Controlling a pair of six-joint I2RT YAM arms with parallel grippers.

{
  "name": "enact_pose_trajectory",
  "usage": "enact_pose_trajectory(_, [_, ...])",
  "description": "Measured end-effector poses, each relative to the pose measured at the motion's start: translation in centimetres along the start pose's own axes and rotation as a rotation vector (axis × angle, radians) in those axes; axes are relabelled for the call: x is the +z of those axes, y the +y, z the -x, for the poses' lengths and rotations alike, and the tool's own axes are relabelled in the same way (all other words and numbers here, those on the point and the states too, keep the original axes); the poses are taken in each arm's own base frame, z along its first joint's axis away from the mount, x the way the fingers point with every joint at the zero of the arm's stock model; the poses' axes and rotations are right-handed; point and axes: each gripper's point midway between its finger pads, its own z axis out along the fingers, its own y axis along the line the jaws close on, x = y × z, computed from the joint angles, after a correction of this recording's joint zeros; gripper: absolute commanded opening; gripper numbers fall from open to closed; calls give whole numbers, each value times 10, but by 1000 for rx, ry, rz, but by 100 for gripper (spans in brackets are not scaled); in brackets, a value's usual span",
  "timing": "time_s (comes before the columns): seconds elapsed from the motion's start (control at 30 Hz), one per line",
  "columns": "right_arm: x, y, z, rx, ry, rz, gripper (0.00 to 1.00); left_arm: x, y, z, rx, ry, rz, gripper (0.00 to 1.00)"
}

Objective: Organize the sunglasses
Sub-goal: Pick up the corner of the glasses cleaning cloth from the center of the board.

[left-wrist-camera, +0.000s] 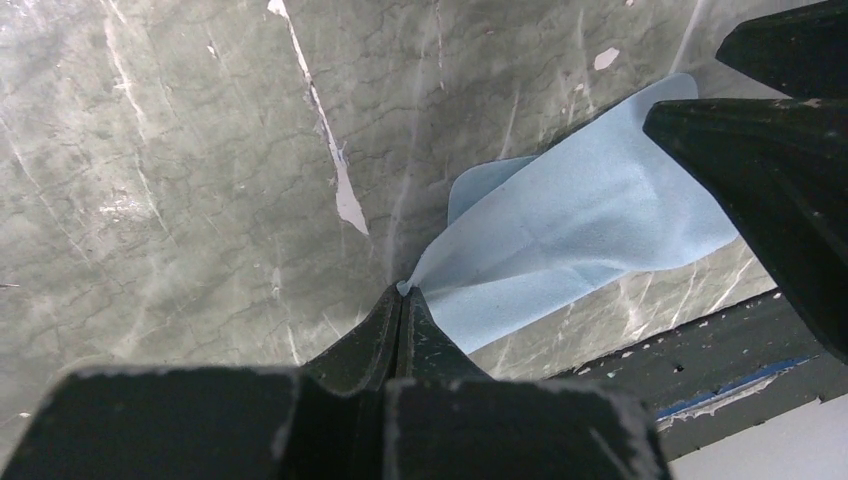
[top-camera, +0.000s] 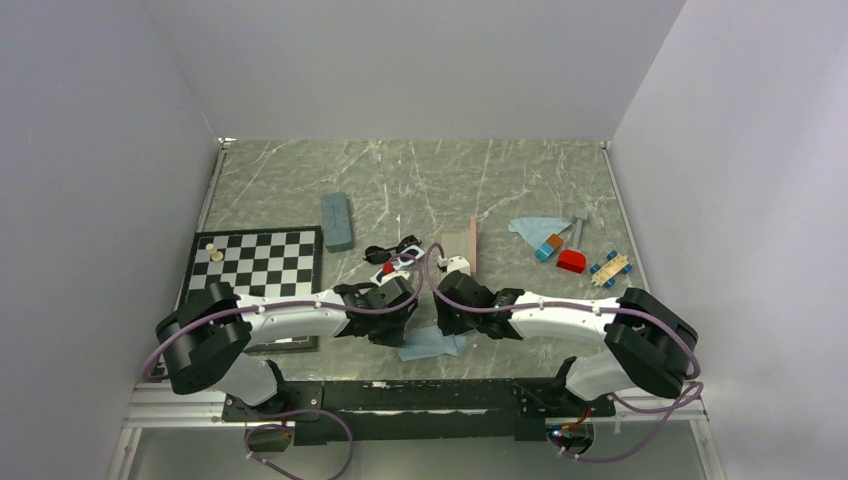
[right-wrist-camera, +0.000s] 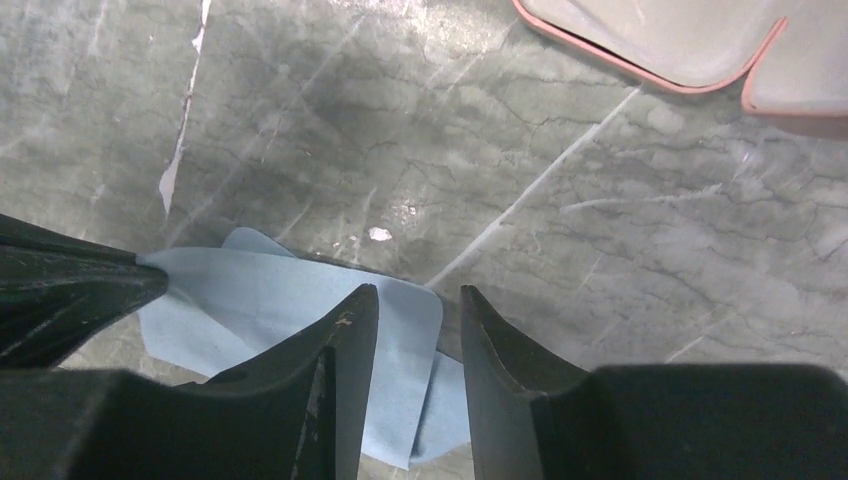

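Note:
The black-framed sunglasses point(top-camera: 392, 250) lie on the table's middle, just beyond my arms. The white-framed sunglasses point(top-camera: 384, 270) show just in front of them, partly hidden by my left wrist. Neither pair shows in the wrist views. My left gripper point(left-wrist-camera: 403, 292) is shut on a corner of a light blue cloth point(left-wrist-camera: 580, 230) that lies near the table's front edge point(top-camera: 432, 346). My right gripper point(right-wrist-camera: 415, 295) is open, its fingers straddling the cloth's opposite edge point(right-wrist-camera: 260, 295), close to the table. The two grippers point(top-camera: 405, 325) point(top-camera: 450, 325) face each other over the cloth.
An open pink case point(top-camera: 461, 247) point(right-wrist-camera: 650, 40) lies beyond the right gripper. A slate-blue case point(top-camera: 337, 220) lies at the back left, a chessboard point(top-camera: 255, 262) at the left. A second blue cloth point(top-camera: 535, 227) and small toys point(top-camera: 572, 260) lie at the right.

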Motion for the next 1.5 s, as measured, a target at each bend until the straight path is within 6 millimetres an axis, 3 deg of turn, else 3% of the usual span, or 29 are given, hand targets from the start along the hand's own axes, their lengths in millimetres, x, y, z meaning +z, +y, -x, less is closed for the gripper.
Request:
enact_pose_trajectory(0.3, [1,3,-8,-31,21,-36,33,-1,1,0,20,-5,-13,0])
enact_pose_trajectory(0.4, [3,11,-10,-51,30,-28,27,-1,1,0,21,-5,-14,0])
enact_pose_trajectory(0.57, [6,22,-11,-70,47,-19,9,-1,1,0,20,-4,-15,0])
enact_pose_trajectory(0.73, [6,23,-12,-69,43,-31,0,-1,1,0,20,-7,-15,0])
enact_pose_trajectory(0.93, [3,19,-2,-65,-4,-60,0,-6,2,3,24,-29,-19,0])
enact_pose_trajectory(1.27, [-45,33,53,-29,-221,28,0,-41,-13,31,117,-163,-110,0])
enact_pose_trajectory(1.5, [-77,40,69,-4,-294,97,0,-74,-26,45,185,-238,-189,0])
